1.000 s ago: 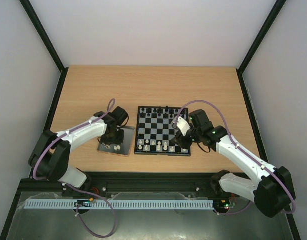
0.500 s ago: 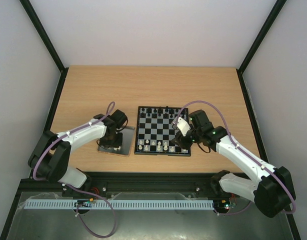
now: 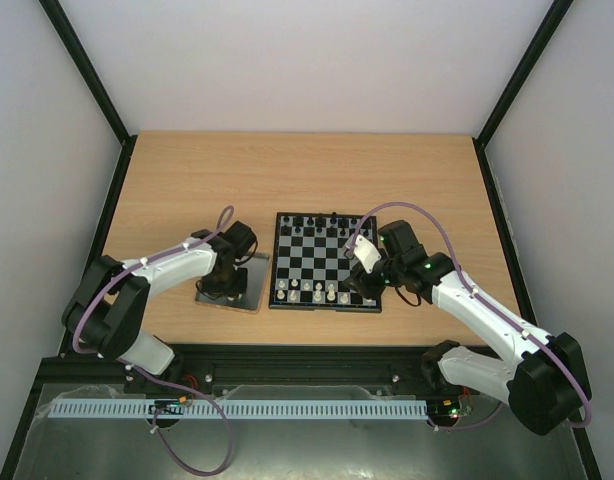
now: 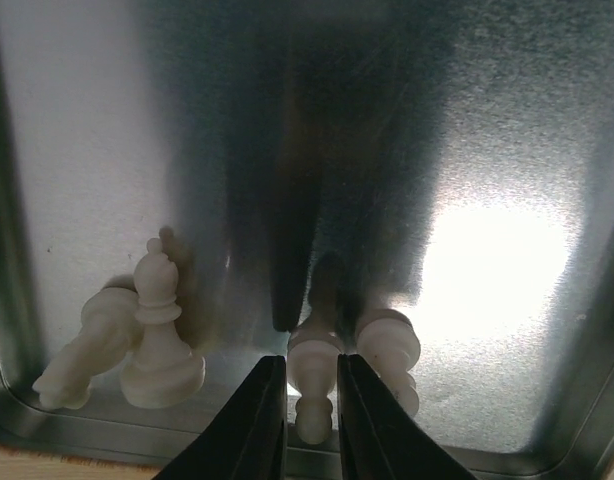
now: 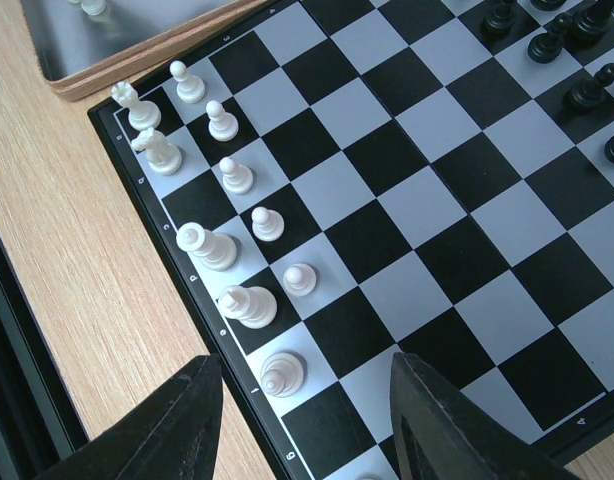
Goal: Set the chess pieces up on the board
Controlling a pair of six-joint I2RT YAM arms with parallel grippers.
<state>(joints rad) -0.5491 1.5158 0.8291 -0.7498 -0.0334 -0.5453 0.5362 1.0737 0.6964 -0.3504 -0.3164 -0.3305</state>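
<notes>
Cream plastic pawn (image 4: 312, 390) lies at 6 o'clock in the dark-grey metal tray (image 4: 507, 120), long axis 12-to-6, clenched between the nearer left jaws, while right jaws hang released over the black-and-grey checkered board (image 5: 407, 200).

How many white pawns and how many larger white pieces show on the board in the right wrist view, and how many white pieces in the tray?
White pawns on the board: 5
Larger white pieces on the board: 5
White pieces in the tray: 4
Total: 14
</notes>
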